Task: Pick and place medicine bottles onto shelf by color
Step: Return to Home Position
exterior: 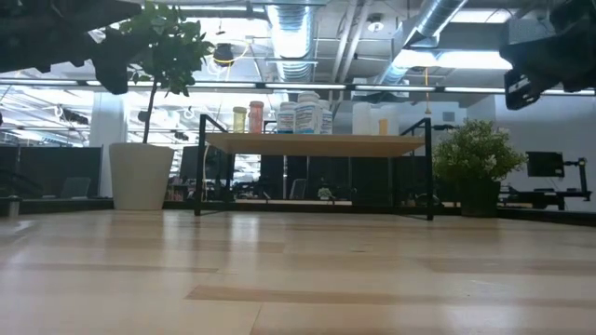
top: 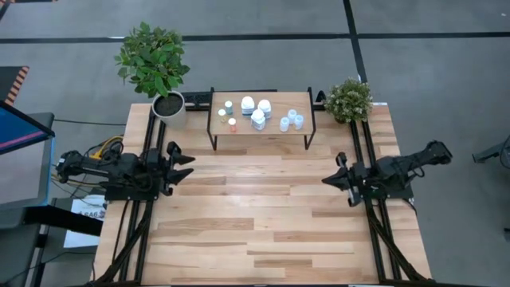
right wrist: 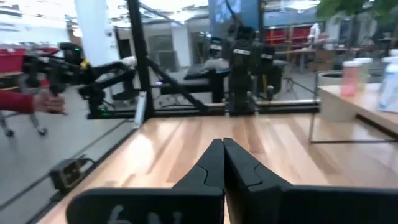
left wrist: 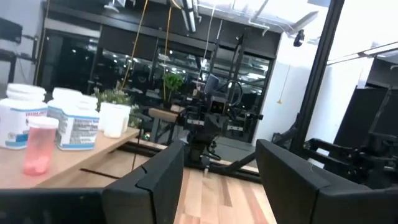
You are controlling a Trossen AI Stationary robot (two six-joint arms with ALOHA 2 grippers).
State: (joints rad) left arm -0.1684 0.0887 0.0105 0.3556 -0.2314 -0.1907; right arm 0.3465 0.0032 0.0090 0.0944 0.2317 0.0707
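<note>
Tabletop [top: 263, 231]: wooden planks with no bottle on them in the high view; a white plant pot [top: 169, 108] stands at 11 o'clock and a small bushy plant [top: 349, 100] at 1 o'clock.
Shelf [top: 263, 140]: a low light-wood board on thin black legs at 12 o'clock of the tabletop, between the two plants.
Tinted bottles [top: 222, 115]: the three smallest ones, clustered at the shelf's 9 o'clock end.
White bottles [top: 258, 119]: three larger ones, close together in the middle of the shelf.
Pale-blue bottles [top: 292, 118]: three small ones, grouped at the shelf's 3 o'clock end.
Left claw [top: 190, 166]: at 9 o'clock of the tabletop and well apart from the shelf; its wrist view shows the fingers [left wrist: 158, 174] partly open with nothing between them.
Right claw [top: 327, 181]: at 3 o'clock, also well apart from the shelf; its wrist view shows the fingers [right wrist: 208, 168] pressed together on nothing.
Done: all nine bottles stand upright on the shelf in three groups by colour, as far as the high view shows.
Left to do: judging by this, no bottle remains to be carried, and only the parking of both arms is outstanding.
Risk: low, since neither claw is near the shelf.
</note>
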